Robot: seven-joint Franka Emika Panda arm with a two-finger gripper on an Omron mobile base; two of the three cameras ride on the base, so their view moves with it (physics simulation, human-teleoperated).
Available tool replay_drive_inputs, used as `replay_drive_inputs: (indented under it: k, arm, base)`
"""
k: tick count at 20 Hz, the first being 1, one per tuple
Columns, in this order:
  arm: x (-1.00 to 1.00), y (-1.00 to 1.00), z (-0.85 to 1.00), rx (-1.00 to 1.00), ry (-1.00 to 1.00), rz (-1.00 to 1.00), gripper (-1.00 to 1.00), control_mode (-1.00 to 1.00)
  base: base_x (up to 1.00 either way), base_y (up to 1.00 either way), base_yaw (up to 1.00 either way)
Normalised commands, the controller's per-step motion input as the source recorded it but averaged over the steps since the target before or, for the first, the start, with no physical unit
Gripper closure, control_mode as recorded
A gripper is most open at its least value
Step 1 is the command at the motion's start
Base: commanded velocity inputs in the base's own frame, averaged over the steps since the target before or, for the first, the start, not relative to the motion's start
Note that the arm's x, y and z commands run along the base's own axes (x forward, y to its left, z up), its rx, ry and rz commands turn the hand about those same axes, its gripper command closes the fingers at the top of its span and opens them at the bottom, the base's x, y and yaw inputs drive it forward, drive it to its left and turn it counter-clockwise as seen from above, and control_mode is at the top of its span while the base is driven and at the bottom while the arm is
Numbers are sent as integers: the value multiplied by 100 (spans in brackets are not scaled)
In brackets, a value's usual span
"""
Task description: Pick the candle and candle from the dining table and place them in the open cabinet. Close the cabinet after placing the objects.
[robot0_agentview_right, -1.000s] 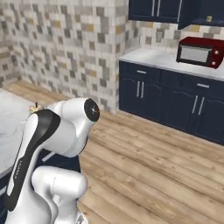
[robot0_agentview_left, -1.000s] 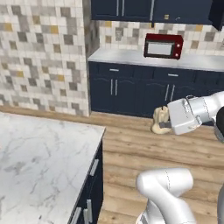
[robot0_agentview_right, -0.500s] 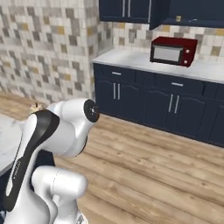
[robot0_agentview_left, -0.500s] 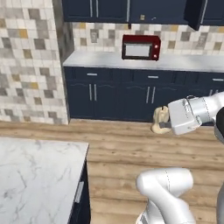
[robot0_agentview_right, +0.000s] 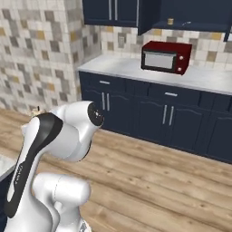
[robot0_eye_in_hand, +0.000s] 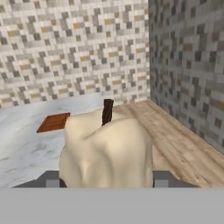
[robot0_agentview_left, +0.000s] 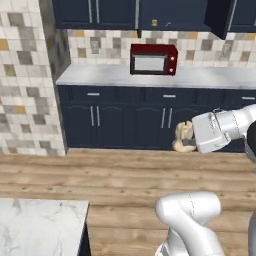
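Claw (robot0_agentview_left: 186, 143) clamped on pale cream wax candle with dark wick (robot0_eye_in_hand: 107, 151), held in air above wood floor. White marble-veined desk (robot0_agentview_left: 37, 226) corner low left. Beyond: red microwave (robot0_agentview_left: 153, 59) under dark navy upper wall cabinet (robot0_agentview_left: 172, 14), open.

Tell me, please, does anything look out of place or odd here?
Nothing stands out. The gripper is shut on a cream candle in mid-air, as the task needs. The cabinet door stands open, and a small golden thing sits inside.
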Motion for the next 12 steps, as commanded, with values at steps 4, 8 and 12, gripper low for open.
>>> replay_drive_inputs:
  k: [4,8,12]
  arm:
    - [0,0,0,0,0,0,100,100]
    - [0,0,0,0,0,0,100,100]
    - [0,0,0,0,0,0,100,100]
  base:
    - [77,0,-11]
    - [79,0,-10]
    - [80,-1,-10]
